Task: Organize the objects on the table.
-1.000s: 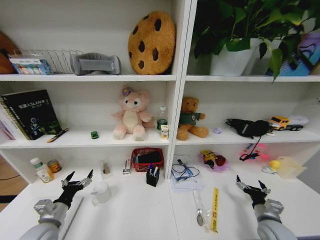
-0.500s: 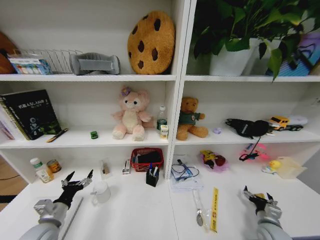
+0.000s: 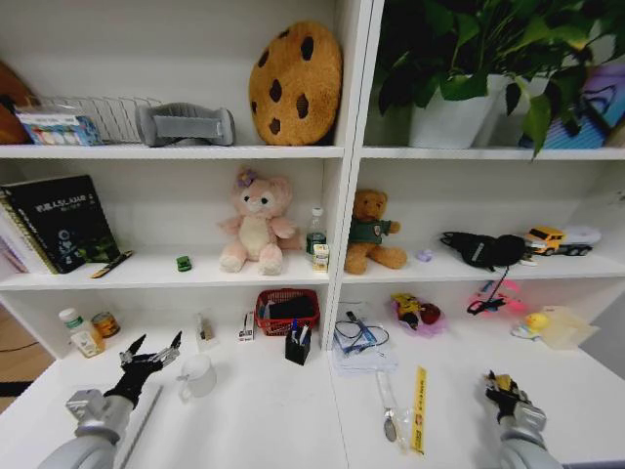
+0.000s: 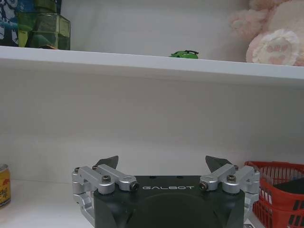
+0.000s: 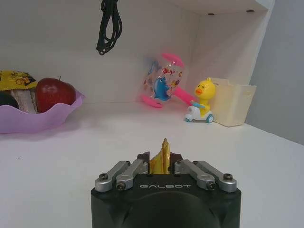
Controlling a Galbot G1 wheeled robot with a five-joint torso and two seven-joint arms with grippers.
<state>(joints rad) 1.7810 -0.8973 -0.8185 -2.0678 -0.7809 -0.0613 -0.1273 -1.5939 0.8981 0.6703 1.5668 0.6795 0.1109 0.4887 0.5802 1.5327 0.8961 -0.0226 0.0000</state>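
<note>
Right gripper (image 5: 163, 167) pinches yellow wrapper (image 5: 161, 159); left gripper (image 4: 162, 164) spread.

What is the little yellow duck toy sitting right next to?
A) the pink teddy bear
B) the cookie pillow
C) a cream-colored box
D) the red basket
C. In the right wrist view the yellow duck toy stands on the white table right beside the cream-colored box, near the wall.
</note>
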